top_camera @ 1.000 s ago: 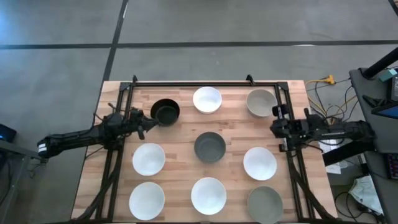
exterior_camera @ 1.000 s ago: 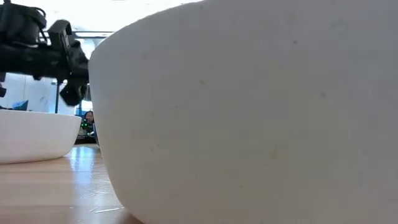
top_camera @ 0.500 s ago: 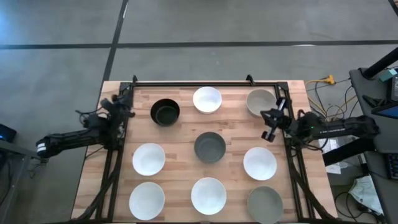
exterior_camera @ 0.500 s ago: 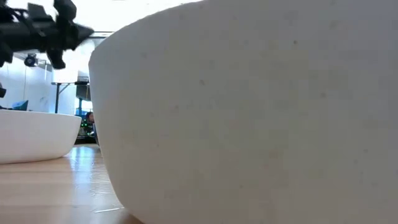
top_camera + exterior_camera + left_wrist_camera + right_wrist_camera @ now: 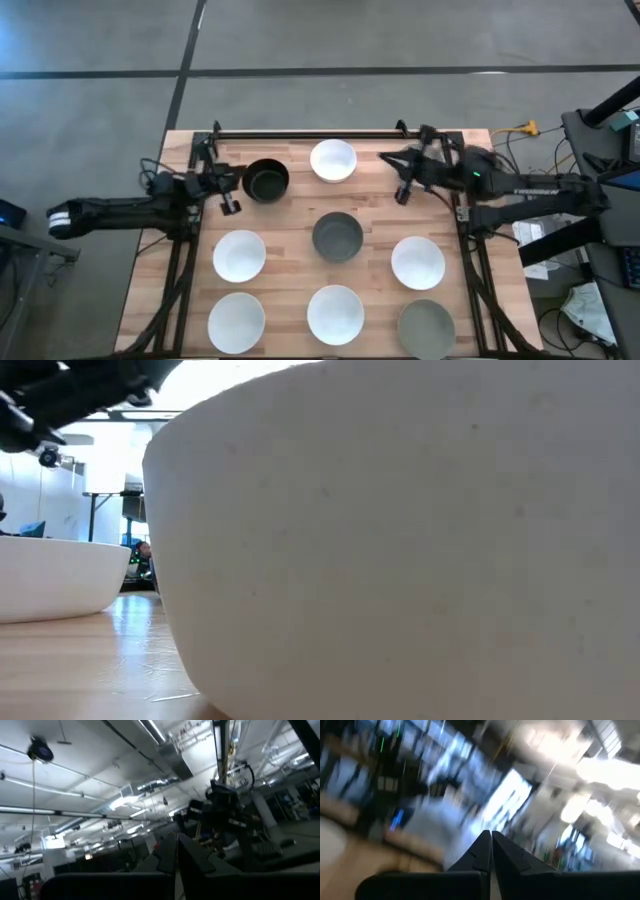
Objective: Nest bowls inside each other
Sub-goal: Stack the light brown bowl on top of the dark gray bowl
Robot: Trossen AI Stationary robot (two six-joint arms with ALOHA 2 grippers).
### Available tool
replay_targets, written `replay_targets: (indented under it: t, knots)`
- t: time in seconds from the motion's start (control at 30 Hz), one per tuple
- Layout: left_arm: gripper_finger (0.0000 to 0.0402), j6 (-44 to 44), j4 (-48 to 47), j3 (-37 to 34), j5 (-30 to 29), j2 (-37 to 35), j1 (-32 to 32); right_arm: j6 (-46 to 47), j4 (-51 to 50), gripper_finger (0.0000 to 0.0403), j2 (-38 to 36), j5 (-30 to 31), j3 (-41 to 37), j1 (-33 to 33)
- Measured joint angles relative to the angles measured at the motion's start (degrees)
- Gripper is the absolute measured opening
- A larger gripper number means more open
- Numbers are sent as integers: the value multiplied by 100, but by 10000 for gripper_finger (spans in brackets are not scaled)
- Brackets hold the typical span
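Observation:
Several bowls stand apart on the wooden table (image 5: 290, 215), each on its base: a black bowl (image 5: 265, 181), a white bowl (image 5: 333, 160), a dark grey bowl (image 5: 337, 237), white bowls (image 5: 239, 256) (image 5: 418, 262) (image 5: 335, 314) and a grey bowl (image 5: 426, 328). My left gripper (image 5: 232, 188) is shut and hangs in the air just left of the black bowl, tipped upward (image 5: 176, 855). My right gripper (image 5: 392, 168) is shut (image 5: 490, 847) and hangs high over the far right of the table, right of the far white bowl. The right arm hides the table under it.
Black rails (image 5: 330, 133) frame the table at the far edge and both sides. In the low view the near white bowl (image 5: 400, 550) fills most of the picture, with another white bowl (image 5: 60, 575) to its left and my left arm (image 5: 70, 400) above.
Both grippers have risen, rolling as they went, and stayed shut. The left one has tipped from pointing down to pointing upward, beside the black bowl. The right one has swung from the right rail toward the table's far edge and left. No bowl has moved.

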Motion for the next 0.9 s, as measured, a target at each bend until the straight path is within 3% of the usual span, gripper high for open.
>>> replay_targets:
  t: [0.13,0.33,0.43,0.5,0.53,0.67,0.73,0.9]
  knots:
    - [1,-86,-79,133,-4,568,0,-139,-2265,9,875,1012,1429,-130]
    - [1,-196,-14,221,-2,1080,-4,116,-3948,9,2081,4156,3128,-137]
    - [1,-452,-63,204,-2,1185,-11,486,-5493,9,2497,5082,3819,-282]
    - [1,-658,-25,204,-2,1201,-13,1537,-6891,9,2694,4891,4294,-494]
    - [1,-761,-37,204,0,1193,-21,2208,-7702,9,2772,4511,4528,-634]
    - [1,-1053,-54,204,17,1108,-42,4519,-10568,9,3016,2320,5056,-1341]
    - [1,-1098,-73,204,22,1062,-42,4932,-10516,9,2901,1715,4933,-1600]
    - [1,-1113,-80,198,47,1010,-97,4440,-9850,9,2109,233,4215,-1947]
